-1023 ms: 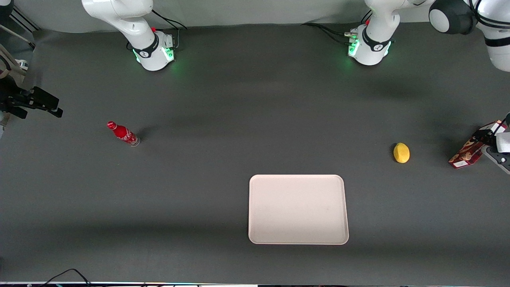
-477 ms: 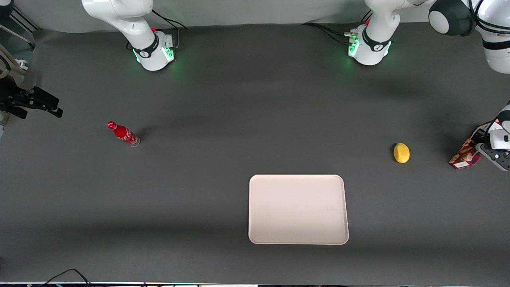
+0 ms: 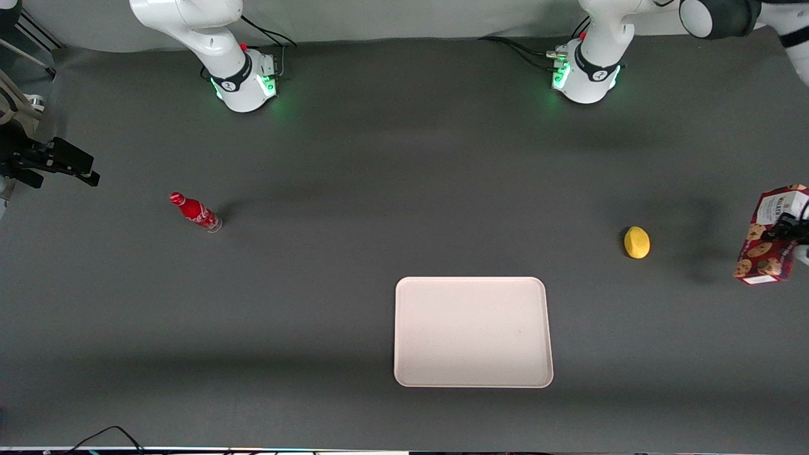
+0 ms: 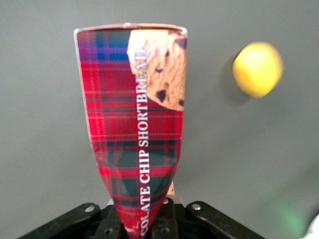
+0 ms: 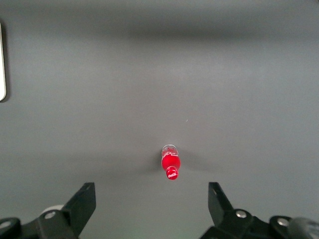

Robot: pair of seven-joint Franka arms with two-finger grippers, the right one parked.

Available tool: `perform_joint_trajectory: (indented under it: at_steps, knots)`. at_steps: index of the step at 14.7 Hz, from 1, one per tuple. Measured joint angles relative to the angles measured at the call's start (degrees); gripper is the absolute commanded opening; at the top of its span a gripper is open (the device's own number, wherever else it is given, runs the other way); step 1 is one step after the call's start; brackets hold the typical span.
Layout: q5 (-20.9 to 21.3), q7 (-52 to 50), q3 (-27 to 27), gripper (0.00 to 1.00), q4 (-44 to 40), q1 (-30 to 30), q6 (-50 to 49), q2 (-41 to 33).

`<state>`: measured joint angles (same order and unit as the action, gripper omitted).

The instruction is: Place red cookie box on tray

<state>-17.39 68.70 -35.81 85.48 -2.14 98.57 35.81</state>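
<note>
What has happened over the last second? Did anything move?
The gripper, shut on the red cookie box, has lifted it off the table at the working arm's end; before, the box rested there tilted. The tray, lemon and red bottle stayed put.
</note>
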Motion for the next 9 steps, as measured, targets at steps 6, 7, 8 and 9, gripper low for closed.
perform_joint_trajectory:
  at_steps: [6, 7, 8, 9]
  knots:
    - [0.49, -33.09, 7.36, 0.00, -20.09, -3.02, -20.48, -2.13]
    - [0.92, -40.16, 11.26, 0.00, -21.43, -3.22, -20.98, -2.09]
    - [1.85, -47.14, 16.08, 0.00, -22.13, -3.44, -21.03, -2.01]
    - [3.81, -54.96, 22.31, 0.00, -22.45, -3.82, -20.46, -1.69]
